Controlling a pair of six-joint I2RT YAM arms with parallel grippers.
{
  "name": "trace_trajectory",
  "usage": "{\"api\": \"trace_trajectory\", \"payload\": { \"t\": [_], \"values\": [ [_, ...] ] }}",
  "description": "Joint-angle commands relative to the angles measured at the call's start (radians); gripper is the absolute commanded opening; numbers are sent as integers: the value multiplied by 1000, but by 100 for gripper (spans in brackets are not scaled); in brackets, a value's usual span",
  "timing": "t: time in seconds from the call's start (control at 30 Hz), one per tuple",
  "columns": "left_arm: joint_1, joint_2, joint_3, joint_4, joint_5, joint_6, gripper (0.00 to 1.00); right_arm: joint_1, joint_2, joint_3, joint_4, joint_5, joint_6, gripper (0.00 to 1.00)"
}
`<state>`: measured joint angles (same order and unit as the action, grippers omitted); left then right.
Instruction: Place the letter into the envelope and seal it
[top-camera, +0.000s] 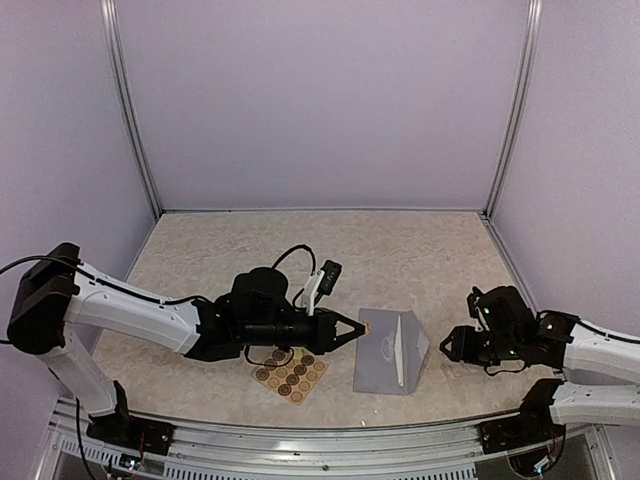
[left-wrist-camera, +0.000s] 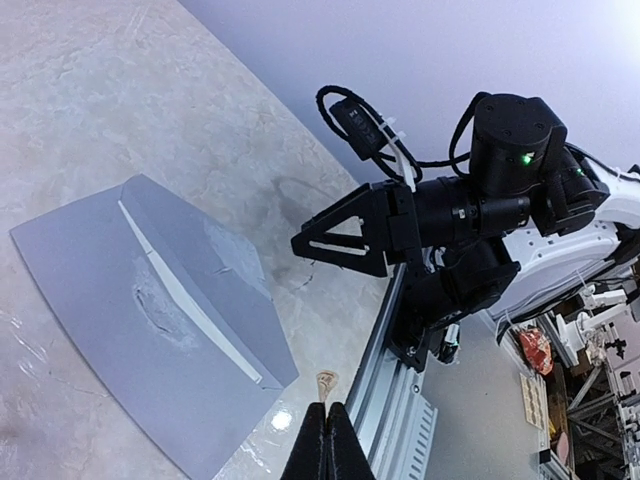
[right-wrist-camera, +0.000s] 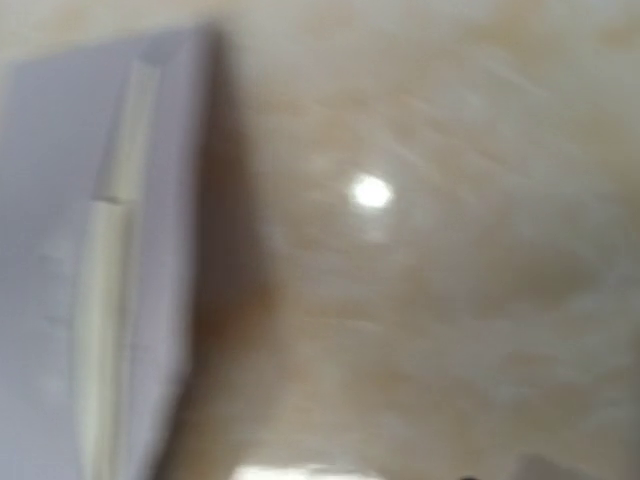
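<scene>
The grey-lavender envelope (top-camera: 385, 358) lies flat near the table's front, its flap open to the right. A white strip of the letter (top-camera: 401, 346) shows along the flap's edge. My left gripper (top-camera: 362, 329) hovers at the envelope's left edge, shut on a small round brown sticker (left-wrist-camera: 327, 381). In the left wrist view the envelope (left-wrist-camera: 120, 300) and the letter strip (left-wrist-camera: 190, 300) lie left of the gripper's tips (left-wrist-camera: 328, 412). My right gripper (top-camera: 447, 345) sits just right of the envelope, and its tips (left-wrist-camera: 297, 245) are apart with nothing between them. The right wrist view is blurred, shows the envelope (right-wrist-camera: 60, 300) at left and none of its own fingers.
A tan sheet of round brown stickers (top-camera: 291, 373) lies under the left arm, left of the envelope. The metal rail (top-camera: 330, 450) runs along the table's front edge. Lavender walls enclose the table on three sides.
</scene>
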<state>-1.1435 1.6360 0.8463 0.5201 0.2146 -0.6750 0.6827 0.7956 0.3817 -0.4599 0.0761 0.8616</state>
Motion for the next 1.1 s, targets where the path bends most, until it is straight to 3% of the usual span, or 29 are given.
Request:
{"api": "trace_trajectory", "payload": {
  "t": [0.0, 0.23, 0.7, 1.07],
  "values": [
    [20, 54, 9, -35, -13, 9, 0, -12, 76, -23, 19, 66, 11, 50],
    [42, 88, -6, -27, 10, 18, 0, -11, 241, 1, 179, -11, -52, 39],
    [62, 135, -37, -1, 53, 14, 0, -12, 365, 45, 425, -174, -134, 31],
    [62, 118, -64, 11, 59, 1, 0, 1, 506, 106, 541, -303, -184, 11]
  ]
}}
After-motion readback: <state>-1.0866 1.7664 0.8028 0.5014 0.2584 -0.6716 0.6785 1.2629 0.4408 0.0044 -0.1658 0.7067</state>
